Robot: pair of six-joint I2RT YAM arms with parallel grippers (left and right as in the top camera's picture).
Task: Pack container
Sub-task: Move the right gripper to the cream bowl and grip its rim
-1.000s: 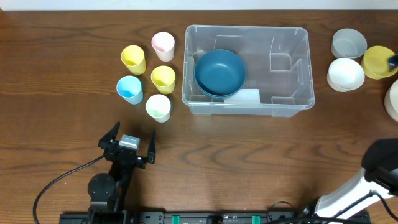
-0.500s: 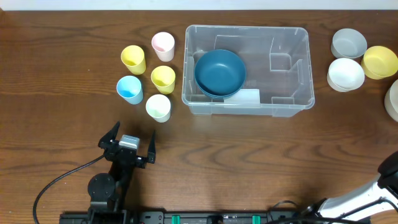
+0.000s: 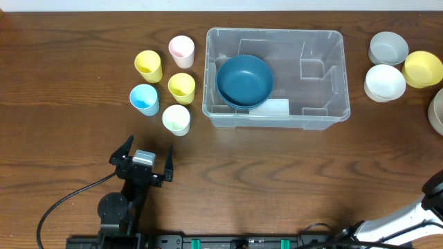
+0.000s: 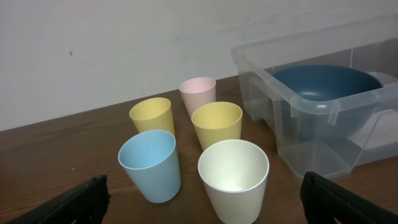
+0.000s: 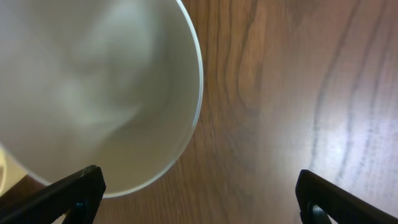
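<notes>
the container sits upright, long axis left-right on the table.

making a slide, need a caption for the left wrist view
Left gripper open before five pastel cups, beside the clear container holding a dark blue bowl

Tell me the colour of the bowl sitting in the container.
The bowl in the container is dark blue; the overhead view shows it best.

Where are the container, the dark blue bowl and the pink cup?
container (image 3: 287, 76), overhead view, bare floor right of the bowl.
dark blue bowl (image 3: 244, 79), overhead view, centre of its inside.
pink cup (image 4: 196, 98), left wrist view, outer wall below rim.
</notes>
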